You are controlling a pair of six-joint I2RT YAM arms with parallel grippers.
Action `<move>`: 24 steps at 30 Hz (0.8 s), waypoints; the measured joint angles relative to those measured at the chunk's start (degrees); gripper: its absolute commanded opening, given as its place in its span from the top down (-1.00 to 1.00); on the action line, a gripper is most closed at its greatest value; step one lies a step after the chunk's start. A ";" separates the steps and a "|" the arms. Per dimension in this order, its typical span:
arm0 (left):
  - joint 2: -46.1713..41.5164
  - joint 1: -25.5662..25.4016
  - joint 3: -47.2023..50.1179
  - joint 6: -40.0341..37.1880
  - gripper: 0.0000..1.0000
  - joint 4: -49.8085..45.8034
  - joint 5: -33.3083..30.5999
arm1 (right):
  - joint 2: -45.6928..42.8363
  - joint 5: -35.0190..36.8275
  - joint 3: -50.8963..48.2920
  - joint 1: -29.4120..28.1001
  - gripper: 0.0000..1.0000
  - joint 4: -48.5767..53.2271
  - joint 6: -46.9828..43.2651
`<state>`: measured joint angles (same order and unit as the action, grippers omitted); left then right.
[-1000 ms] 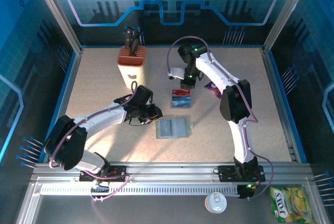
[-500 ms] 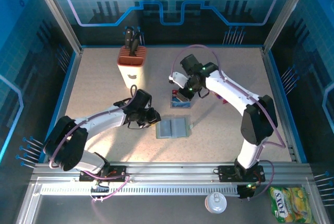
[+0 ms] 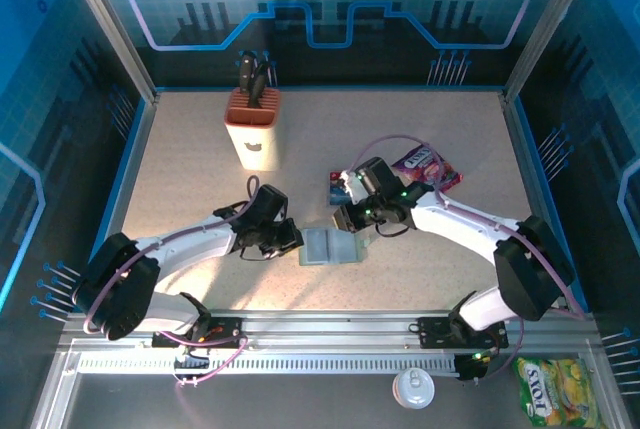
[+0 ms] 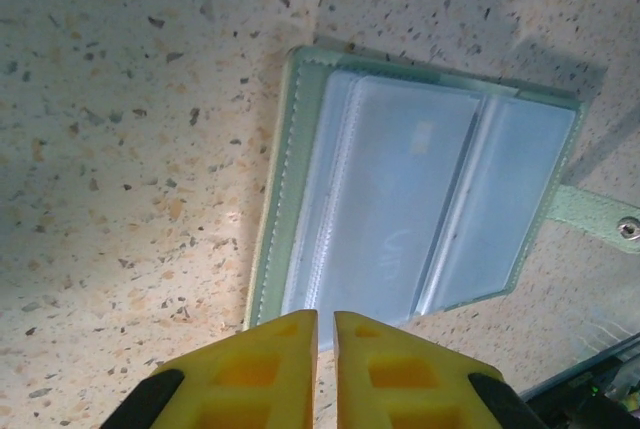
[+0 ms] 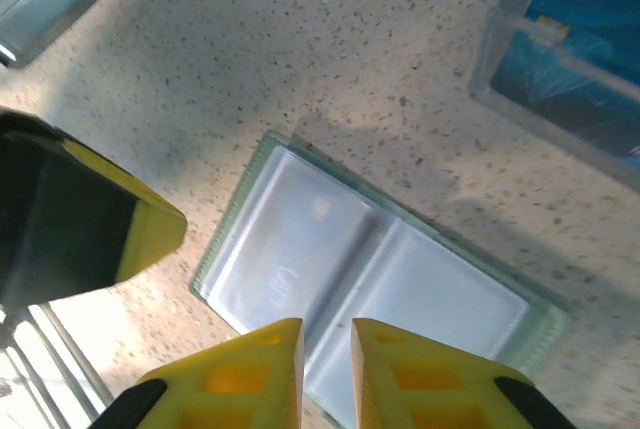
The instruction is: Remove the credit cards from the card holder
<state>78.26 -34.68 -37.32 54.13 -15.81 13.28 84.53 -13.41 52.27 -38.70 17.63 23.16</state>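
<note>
The card holder (image 3: 330,246) lies open and flat on the table (image 3: 180,169), near the middle of the top view and a bit toward the bottom. Its clear pockets face up. My left gripper (image 4: 325,321) is right at the holder's left edge. Its fingers are almost together, with just a thin line between them, and they hold nothing. My right gripper (image 5: 327,334) hangs over the holder's upper edge. Its fingers are a little apart and hold nothing. A clear box with blue and red contents sits just above the holder, partly under my right arm. A purple snack packet (image 3: 428,167) lies to its right.
</note>
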 measured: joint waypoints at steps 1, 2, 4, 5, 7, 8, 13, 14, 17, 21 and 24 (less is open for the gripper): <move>0.00 -0.24 0.15 0.13 0.76 0.15 0.02 | 0.00 -0.24 -0.72 -0.42 0.63 -1.11 1.86; 0.00 -0.48 0.28 0.22 0.77 0.50 0.02 | 0.00 -0.55 -1.14 -0.76 0.65 -1.88 3.54; 0.07 -0.90 0.37 0.46 0.79 1.22 0.02 | 0.00 -1.11 -1.75 -1.40 0.69 -4.07 6.43; 0.15 -1.07 0.37 0.59 0.80 1.55 0.02 | 0.02 -1.27 -1.99 -1.57 0.72 -4.85 7.54; 0.55 -1.14 0.37 1.01 0.83 2.10 0.02 | 0.07 -1.64 -2.67 -1.90 0.72 -6.25 10.12; 0.79 -1.14 0.37 1.05 0.84 2.25 0.02 | 0.17 -1.84 -2.91 -1.92 0.72 -6.67 11.06; 1.77 -1.18 0.37 1.01 0.90 2.60 0.00 | 2.45 -3.39 -3.72 -2.19 0.78 -8.90 15.93; 1.90 -1.18 0.37 1.03 0.91 2.62 0.00 | 2.97 -3.69 -3.76 -2.19 0.79 -9.18 16.57; 2.36 -1.20 0.44 1.01 0.93 2.69 0.00 | 4.35 -4.68 -3.80 -2.19 0.77 -9.40 18.56; 3.26 -1.20 0.57 1.01 0.94 2.84 0.00 | 6.23 -6.45 -3.78 -2.19 0.72 -9.70 20.41; 4.07 -1.20 0.79 1.01 0.95 2.86 -0.02 | 8.22 -7.91 -3.63 -2.23 0.69 -9.79 21.11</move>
<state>82.32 -35.88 -36.53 55.13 -12.95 13.26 92.75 -21.32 48.64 -40.93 7.84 44.27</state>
